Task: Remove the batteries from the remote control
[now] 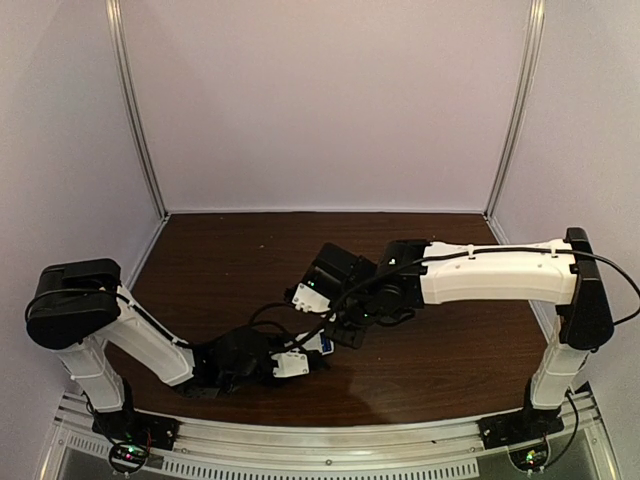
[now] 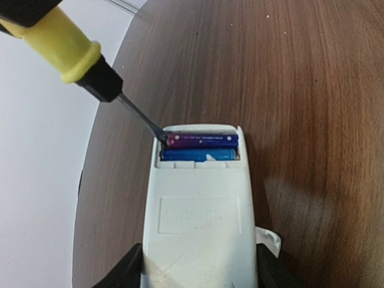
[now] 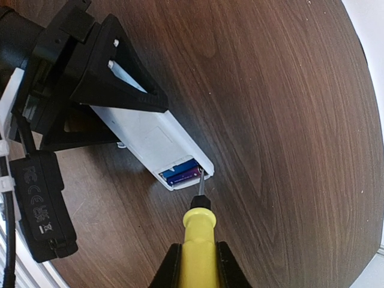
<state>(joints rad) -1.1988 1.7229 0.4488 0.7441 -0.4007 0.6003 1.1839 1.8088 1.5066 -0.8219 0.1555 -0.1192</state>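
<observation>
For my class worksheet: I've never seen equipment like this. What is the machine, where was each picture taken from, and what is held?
Two white robot arms stand at the edge of a dark wooden table. One picture looks down from above; the other two come from a camera on each wrist. The left hand clamps a flat white plastic remote control on the table, its end open, showing two slim batteries, one purple and one blue. The right hand grips a yellow-handled screwdriver, its tip against one battery's end.
</observation>
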